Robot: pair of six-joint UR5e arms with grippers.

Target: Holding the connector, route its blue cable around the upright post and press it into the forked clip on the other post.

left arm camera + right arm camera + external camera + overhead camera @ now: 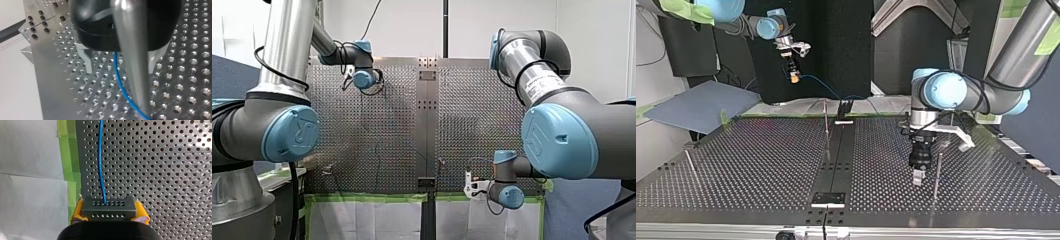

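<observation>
Gripping the connector (108,206) between yellow pads (77,213), the right gripper (109,213) hangs high over the table's (761,160) edge at the top view's left. The blue cable (100,165) runs ahead from the connector. The left gripper (120,65), spread wide, sits low beside a post (132,62), with the cable showing between its fingers.

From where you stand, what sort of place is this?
Probably a robotics lab test cell: my left arm and right arm over a perforated table, a post on it, green tape at its edge.
</observation>
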